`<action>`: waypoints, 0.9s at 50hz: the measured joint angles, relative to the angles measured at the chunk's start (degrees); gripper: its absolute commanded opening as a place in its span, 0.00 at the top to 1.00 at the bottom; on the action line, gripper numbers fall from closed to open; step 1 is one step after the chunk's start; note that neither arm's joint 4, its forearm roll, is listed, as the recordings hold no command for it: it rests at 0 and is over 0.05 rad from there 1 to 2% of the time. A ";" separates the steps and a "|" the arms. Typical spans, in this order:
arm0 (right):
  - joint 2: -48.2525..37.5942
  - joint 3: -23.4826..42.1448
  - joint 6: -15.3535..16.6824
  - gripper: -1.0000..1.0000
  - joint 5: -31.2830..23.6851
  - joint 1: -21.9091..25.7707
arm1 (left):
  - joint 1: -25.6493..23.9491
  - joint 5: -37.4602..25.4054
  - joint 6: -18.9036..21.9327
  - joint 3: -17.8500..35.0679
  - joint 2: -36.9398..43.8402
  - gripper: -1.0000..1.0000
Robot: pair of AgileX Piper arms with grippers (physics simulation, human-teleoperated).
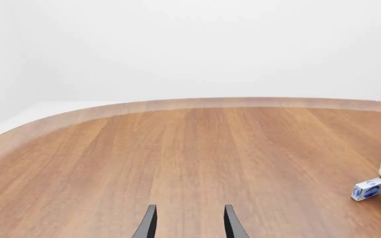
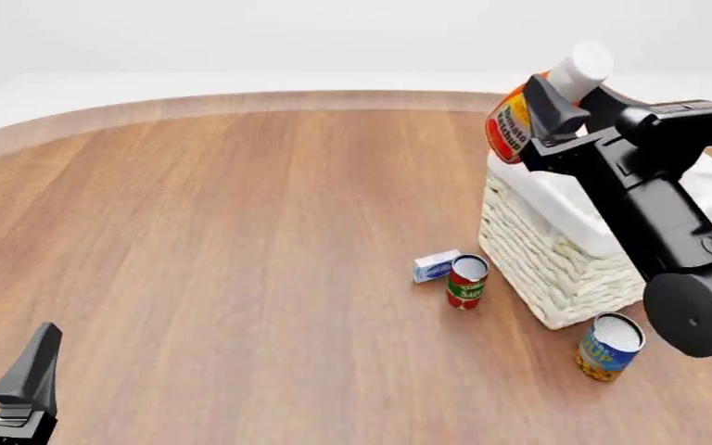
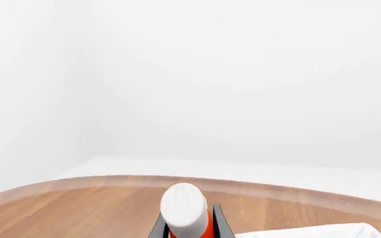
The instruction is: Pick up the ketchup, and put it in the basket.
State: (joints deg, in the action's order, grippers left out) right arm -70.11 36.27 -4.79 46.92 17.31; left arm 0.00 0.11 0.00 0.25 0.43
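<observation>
Desk (image 2: 208, 241): wood, curved far edge.

Basket (image 2: 541, 269): cream wicker with white cloth lining, at the right of the desk. Nothing visible inside it from the front view, though the right arm hides much of the interior.

Right gripper (image 2: 552, 109): raised above the basket's far-left corner, jaws pinching the ketchup (image 2: 514, 122) around the neck. The bottle is clear of the desk, tilted, white cap up and to the right. Judgement: pick-up done; transport nearly done. Remaining: centre over the opening, lower, release.

Left gripper (image 1: 189, 223): low at the near left, jaws spread, holding nothing; takes no part.

Small items on the desk near the basket: blue-and-orange can (image 2: 607, 346), red-and-green can (image 2: 466, 281), small blue-and-white box (image 2: 436, 267). Untouched; not in the path.
</observation>
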 measured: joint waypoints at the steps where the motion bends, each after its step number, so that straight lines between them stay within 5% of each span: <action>1: 0.40 -0.26 -0.04 1.00 -0.01 -0.60 | 0.00 0.00 0.00 0.00 0.00 0.00; 22: 7.69 -4.05 0.34 1.00 -0.74 -12.09 | 0.00 0.00 0.00 0.00 0.00 0.00; 45: 5.21 -1.96 1.49 1.00 -3.35 -19.47 | 0.00 0.00 0.00 0.00 0.00 0.00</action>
State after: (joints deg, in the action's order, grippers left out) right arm -64.90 34.32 -3.30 43.57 -2.16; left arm 0.00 0.11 0.00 0.25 0.43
